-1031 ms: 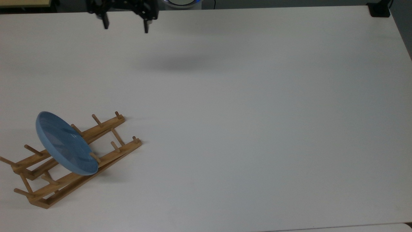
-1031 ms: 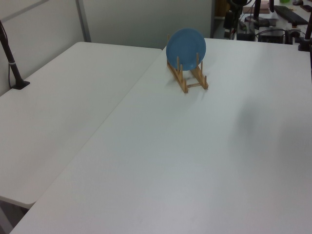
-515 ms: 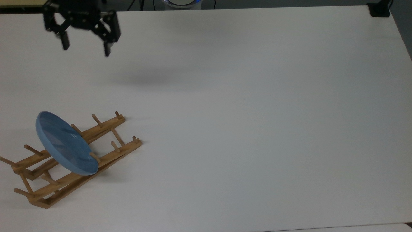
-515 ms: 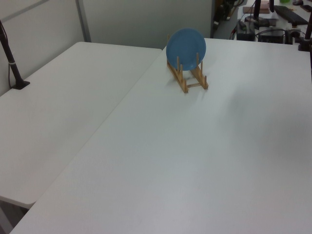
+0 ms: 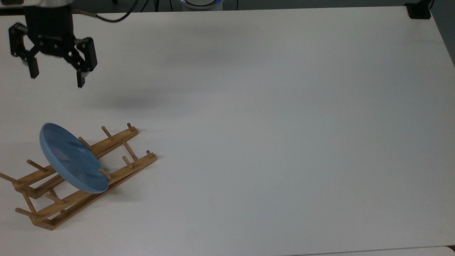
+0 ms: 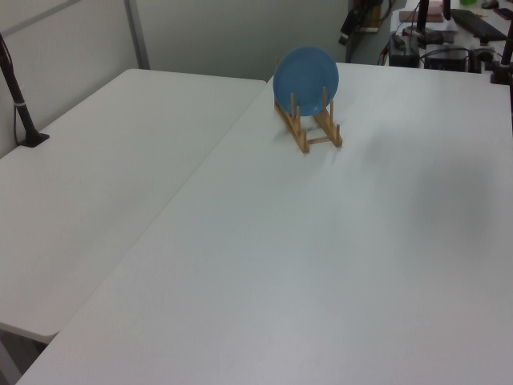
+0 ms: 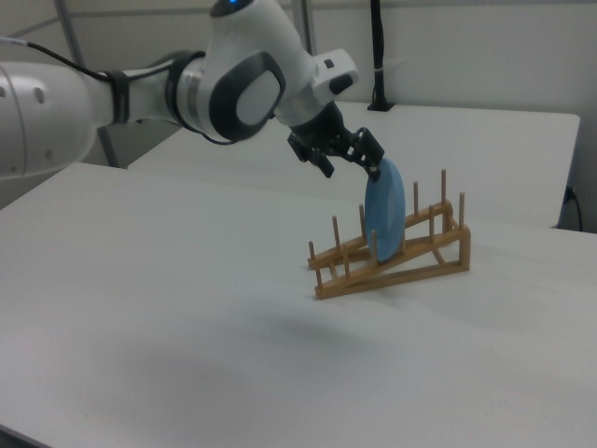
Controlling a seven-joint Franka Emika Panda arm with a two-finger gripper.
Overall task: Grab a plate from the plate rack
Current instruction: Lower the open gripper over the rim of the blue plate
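while the plate (image 5: 73,159) stands racked, the gripper (image 5: 57,81) hangs higher up and off to one side of it, seemingly fingertips-down, jaws spread.

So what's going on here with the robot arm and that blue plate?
A white robot arm's black two-finger gripper hangs open above the white table, not yet touching anything. The round blue plate stands on edge between the pegs of the light-brown wooden plate rack. The gripper looks headed for the plate.

Plate (image 5: 73,159) upright in plate rack (image 5: 117,156)
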